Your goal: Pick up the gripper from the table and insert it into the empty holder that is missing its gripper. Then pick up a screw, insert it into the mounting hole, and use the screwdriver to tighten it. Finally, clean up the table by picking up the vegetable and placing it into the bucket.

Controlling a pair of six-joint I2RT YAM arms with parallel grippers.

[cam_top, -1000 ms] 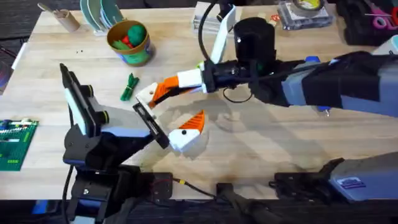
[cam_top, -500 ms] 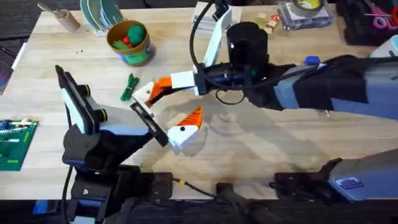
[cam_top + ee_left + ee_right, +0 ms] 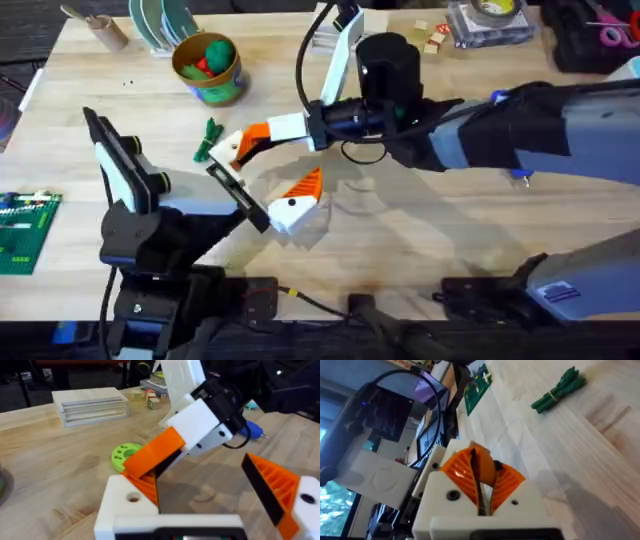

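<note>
step: insert finger, 1st stage | R gripper [image 3: 243, 148] pinched shut on orange finger [image 3: 152, 453], tip at empty holder [image 3: 125, 505] of L gripper [image 3: 262, 185] | L: wide open, holds nothing | next: seat finger fully in holder, then screw

I count one bucket [image 3: 208, 68] and one vegetable [image 3: 207, 141] just beside it. One screwdriver [image 3: 252, 430] lies on my desk [image 3: 430, 235].

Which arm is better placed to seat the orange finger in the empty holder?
Right. Its gripper is shut on the orange finger, right at the white holder, which sits on the left arm's tip.
</note>
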